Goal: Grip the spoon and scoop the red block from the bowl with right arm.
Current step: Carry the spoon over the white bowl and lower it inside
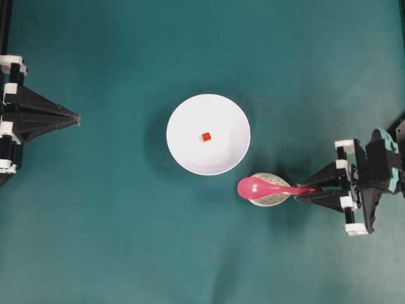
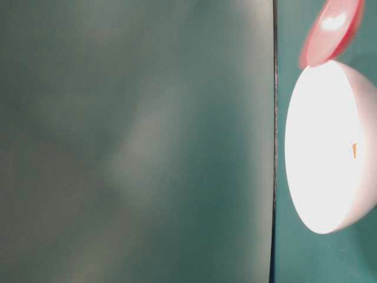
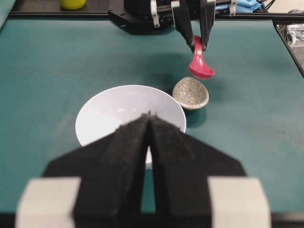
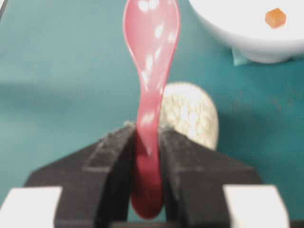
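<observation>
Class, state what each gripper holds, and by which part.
The right gripper holds the spoon by its handle end; the left gripper holds nothing.

Robotics lab: teal-covered bench [image 1: 126, 240], two fixed black arms.

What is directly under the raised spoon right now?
The spoon, clamped by the right gripper, hangs clear above the small speckled dish. In the overhead view its scoop covers part of the dish; the left wrist view shows nothing in the dish's visible hollow.

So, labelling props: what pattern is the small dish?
Grey-beige crackle glaze on the small dish, clearest from the left wrist.
</observation>
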{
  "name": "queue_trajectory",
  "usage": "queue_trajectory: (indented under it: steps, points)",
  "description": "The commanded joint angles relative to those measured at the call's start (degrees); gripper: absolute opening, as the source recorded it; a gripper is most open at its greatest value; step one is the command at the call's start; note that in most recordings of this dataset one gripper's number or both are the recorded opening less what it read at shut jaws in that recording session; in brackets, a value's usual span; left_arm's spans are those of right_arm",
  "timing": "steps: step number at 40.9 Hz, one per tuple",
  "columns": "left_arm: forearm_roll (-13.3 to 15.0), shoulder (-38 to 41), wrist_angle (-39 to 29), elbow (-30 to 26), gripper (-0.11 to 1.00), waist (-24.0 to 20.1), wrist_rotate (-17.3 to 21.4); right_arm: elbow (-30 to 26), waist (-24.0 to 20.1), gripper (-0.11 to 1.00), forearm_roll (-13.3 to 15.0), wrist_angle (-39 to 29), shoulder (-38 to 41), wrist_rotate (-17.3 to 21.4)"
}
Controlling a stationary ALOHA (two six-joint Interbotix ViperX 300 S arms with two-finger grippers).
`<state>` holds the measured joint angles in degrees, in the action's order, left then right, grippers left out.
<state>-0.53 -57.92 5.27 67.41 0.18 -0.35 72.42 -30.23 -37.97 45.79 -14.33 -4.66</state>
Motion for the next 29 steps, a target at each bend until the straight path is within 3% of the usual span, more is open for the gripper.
queue_trajectory:
  steps: [1,5,10,19,24,29]
  points:
    - [-0.18,0.44,0.26,-0.62,0.00,0.18,0.00,-3.78,3.60,0.22,-0.09,-7.56,-5.98,-2.11]
    - [-0.18,0.44,0.26,-0.62,0.00,0.18,0.00,-8.35,9.93,0.22,-0.09,-20.57,-11.25,-3.16]
    - [-0.18,0.44,0.26,-0.62,0.00,0.18,0.00,-15.56,21.36,0.22,-0.09,-41.22,-15.38,-3.08]
    - [-0.18,0.44,0.26,-0.70,0.00,0.18,0.00,-28.56,38.67,0.22,0.18,-72.95,-13.45,-2.90]
    - [-0.18,0.44,0.26,-0.70,0.00,0.18,0.00,-34.89,43.86,0.22,0.62,-84.38,-9.49,-2.81]
    - [-0.18,0.44,0.26,-0.62,0.00,0.18,0.00,-39.46,45.62,0.22,2.46,-90.70,-4.13,-2.02]
